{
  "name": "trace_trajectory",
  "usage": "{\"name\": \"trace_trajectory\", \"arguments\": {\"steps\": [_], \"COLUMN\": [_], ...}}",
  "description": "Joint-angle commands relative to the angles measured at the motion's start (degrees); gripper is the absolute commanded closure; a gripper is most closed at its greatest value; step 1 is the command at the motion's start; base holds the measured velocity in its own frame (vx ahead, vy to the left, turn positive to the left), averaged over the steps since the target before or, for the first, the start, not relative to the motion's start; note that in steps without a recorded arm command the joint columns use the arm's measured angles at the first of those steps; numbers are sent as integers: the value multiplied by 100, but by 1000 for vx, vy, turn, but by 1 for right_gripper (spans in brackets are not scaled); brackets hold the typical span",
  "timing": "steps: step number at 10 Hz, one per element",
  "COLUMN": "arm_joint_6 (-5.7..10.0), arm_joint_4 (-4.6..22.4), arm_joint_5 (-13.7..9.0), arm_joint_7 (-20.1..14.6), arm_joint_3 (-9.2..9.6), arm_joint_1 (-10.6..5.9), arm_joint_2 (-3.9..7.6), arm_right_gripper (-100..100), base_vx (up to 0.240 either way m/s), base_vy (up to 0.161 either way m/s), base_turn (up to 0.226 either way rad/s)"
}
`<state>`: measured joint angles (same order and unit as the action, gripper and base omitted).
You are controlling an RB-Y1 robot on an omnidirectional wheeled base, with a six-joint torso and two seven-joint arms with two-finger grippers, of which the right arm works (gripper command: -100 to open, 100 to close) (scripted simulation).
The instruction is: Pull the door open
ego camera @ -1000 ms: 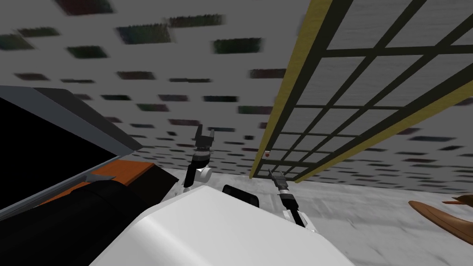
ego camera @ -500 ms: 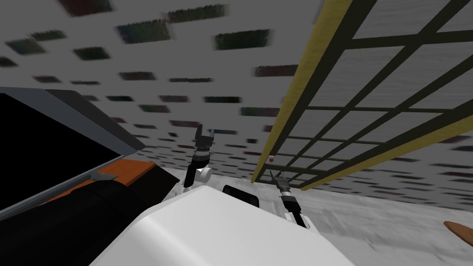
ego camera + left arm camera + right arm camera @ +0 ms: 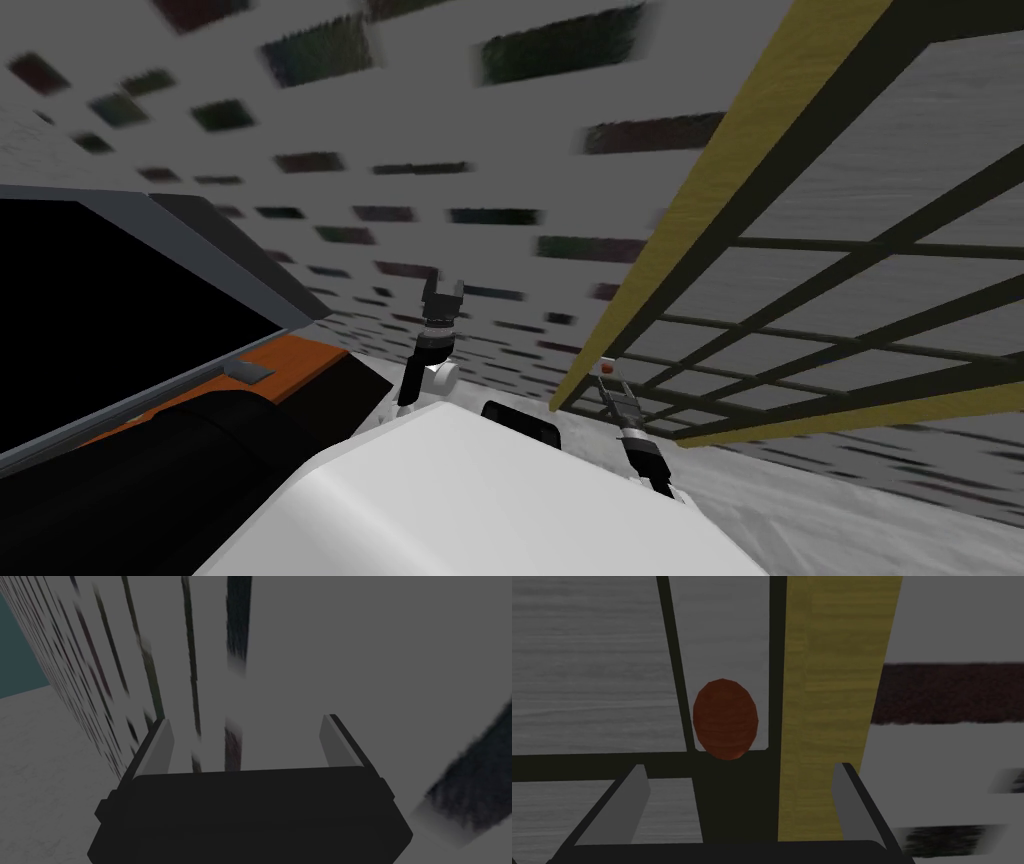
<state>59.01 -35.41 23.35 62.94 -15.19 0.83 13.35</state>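
Observation:
The door (image 3: pixel 850 230) has a yellow frame, a dark lattice and grey panes, and it stands to my right. Its small red-brown round knob (image 3: pixel 606 366) sits by the frame's near edge. My right gripper (image 3: pixel 609 386) points up at the knob from just below. In the right wrist view the knob (image 3: pixel 726 719) lies just beyond the open gripper (image 3: pixel 737 796), between its fingers (image 3: pixel 629 798), with nothing gripped. The yellow frame (image 3: pixel 832 701) runs beside the knob. My left gripper (image 3: pixel 443 298) is raised toward the patterned wall, open (image 3: pixel 247 743) and holding nothing.
A grey wall with dark dashes (image 3: pixel 450 150) spreads ahead. At the left stands a dark piece of furniture with an orange top (image 3: pixel 295 362), and above it a black area (image 3: pixel 100 300). Pale grey floor (image 3: pixel 820 510) lies at the lower right.
My view has shifted closer to the door, which looms larger at the right. The right gripper has come closer to the knob. A brown wooden object at the lower right has left the view.

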Motion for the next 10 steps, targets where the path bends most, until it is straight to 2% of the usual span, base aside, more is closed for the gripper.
{"name": "trace_trajectory", "arguments": {"steps": [1,2,3,4,9,10], "arm_joint_6": [52,87,34,34,34,21], "arm_joint_4": [109,152,45,45,45,40], "arm_joint_5": [-109,-158,-116,-116,-116,-198], "arm_joint_7": [3,4,-4,-4,-4,-211], "arm_joint_3": [-126,-182,-132,-132,-132,-109], "arm_joint_1": [20,41,70,70,70,63], "arm_joint_2": [89,129,83,83,83,103], "arm_right_gripper": [-100,-100,-100,100,100,100], "base_vx": [196,195,61,-30,-7,-25], "base_vy": [46,13,3,10,-6,-10], "base_turn": [217,145,-30,12,0,39]}}
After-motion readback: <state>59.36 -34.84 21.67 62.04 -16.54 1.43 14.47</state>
